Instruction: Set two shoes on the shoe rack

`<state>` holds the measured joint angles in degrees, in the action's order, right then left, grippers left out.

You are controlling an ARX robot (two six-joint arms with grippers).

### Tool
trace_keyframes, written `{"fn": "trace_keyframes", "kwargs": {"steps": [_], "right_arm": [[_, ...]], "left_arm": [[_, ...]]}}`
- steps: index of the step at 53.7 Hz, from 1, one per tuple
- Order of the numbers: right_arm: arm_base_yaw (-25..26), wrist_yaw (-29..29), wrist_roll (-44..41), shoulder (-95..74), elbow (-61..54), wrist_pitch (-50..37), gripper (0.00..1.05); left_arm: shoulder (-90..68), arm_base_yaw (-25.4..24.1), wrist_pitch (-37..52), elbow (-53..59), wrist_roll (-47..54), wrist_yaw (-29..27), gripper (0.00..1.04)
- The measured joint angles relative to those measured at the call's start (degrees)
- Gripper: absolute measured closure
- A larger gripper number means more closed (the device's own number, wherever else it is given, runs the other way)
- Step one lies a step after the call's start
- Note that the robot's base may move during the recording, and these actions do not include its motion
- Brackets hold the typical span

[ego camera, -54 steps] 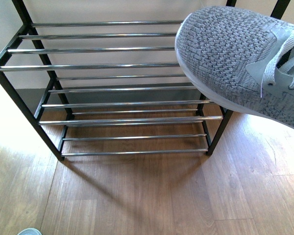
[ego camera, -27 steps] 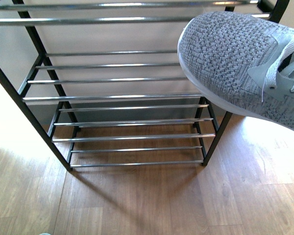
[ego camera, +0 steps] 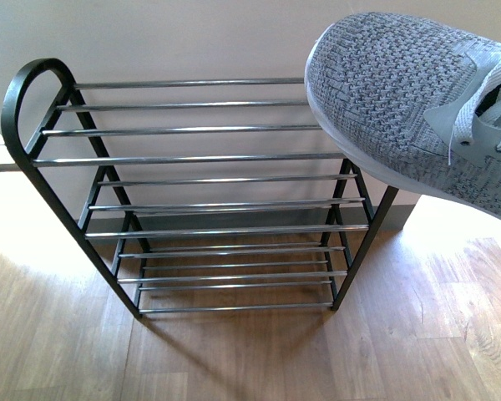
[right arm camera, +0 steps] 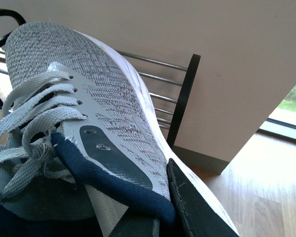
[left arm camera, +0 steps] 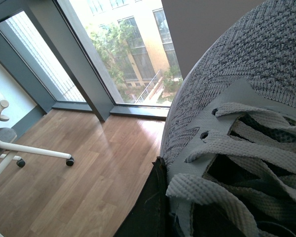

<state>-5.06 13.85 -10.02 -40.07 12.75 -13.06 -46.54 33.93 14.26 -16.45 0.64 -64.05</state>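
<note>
while the shoe rack [ego camera: 192,158] is standing on the wooden floor [ego camera: 234,359] against the pale wall [ego camera: 192,42], the grey sneaker [ego camera: 401,109] is hanging in the air at its right end. in the front view its toe is overlapping the top tier's rods and hiding the rack's upper right corner, and whether it is touching them is hard to tell. its heel is running off the picture's edge. the right gripper [right arm camera: 155,207] is clamping the sneaker's navy collar (one black finger [right arm camera: 187,207] is lying along the outside, the other is mostly cut off). a laced grey shoe [left arm camera: 246,123] is filling the left wrist view, with a dark part of the left gripper [left arm camera: 145,212] sitting just beside it. i cannot tell whether that pincer is gripping, nor whether this is the same shoe.
</note>
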Motion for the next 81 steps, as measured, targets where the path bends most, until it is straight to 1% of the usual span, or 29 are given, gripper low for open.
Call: {"fn": "trace_keyframes", "kwargs": {"steps": [2, 4, 9, 13, 15, 20, 23, 29, 34, 38, 49, 59, 75, 81], "right_arm": [[0.28, 2.6, 1.22, -0.37, -0.46, -2.71, 1.03], [0.09, 3.54, 2.43, -0.83, -0.68, -4.92, 1.03], [-2.01, 2.62, 5.42, -1.81, 0.0, -6.4, 1.03], [-4.59, 0.46, 8.31, -4.2, 1.46, -6.67, 1.03], [-6.43, -1.79, 10.78, -6.95, 2.8, -7.72, 1.03], [-9.75, -5.05, 15.02, -12.87, 5.97, -9.18, 1.03], [-13.03, -8.87, 18.64, -20.59, 10.64, -10.86, 1.03], [-17.33, -14.19, 23.89, -34.05, 20.17, -12.09, 1.03], [-18.91, -16.72, 27.71, -43.19, 27.74, -11.13, 1.03], [-19.04, -18.32, 32.72, -50.03, 33.94, -8.41, 1.03], [-17.57, -22.14, 41.72, -62.16, 43.89, -4.61, 1.03], [-15.96, -25.2, 46.6, -68.46, 49.81, -1.88, 1.03], [-11.19, -28.44, 56.76, -76.76, 56.72, 3.65, 1.03], [-10.54, -29.11, 58.1, -77.4, 58.12, 4.94, 1.03]], "left_arm": [[0.0, 0.0, -0.02, 0.0, 0.0, 0.02, 1.03], [0.0, -0.02, 0.0, 0.0, 0.0, 0.0, 1.03], [0.0, 0.0, -0.02, 0.0, 0.0, 0.11, 1.03], [0.0, 0.0, -0.02, 0.0, 0.0, 0.09, 1.03], [0.0, 0.0, 0.0, 0.0, 0.0, 0.11, 1.03], [0.0, -0.02, -0.02, 0.0, 0.0, 0.11, 1.03], [0.0, 0.0, 0.0, 0.0, 0.0, 0.11, 1.03], [0.0, 0.0, -0.02, 0.0, 0.0, 0.13, 1.03], [0.0, 0.0, -0.02, 0.0, 0.0, 0.13, 1.03], [0.0, 0.0, -0.02, 0.0, 0.0, 0.11, 1.03], [0.0, 0.0, -0.02, 0.0, 0.0, 0.13, 1.03], [0.0, 0.0, 0.0, 0.0, 0.0, 0.13, 1.03], [0.0, 0.0, -0.02, 0.0, 0.0, 0.13, 1.03], [0.0, 0.0, -0.02, 0.0, 0.0, 0.13, 1.03]]}}
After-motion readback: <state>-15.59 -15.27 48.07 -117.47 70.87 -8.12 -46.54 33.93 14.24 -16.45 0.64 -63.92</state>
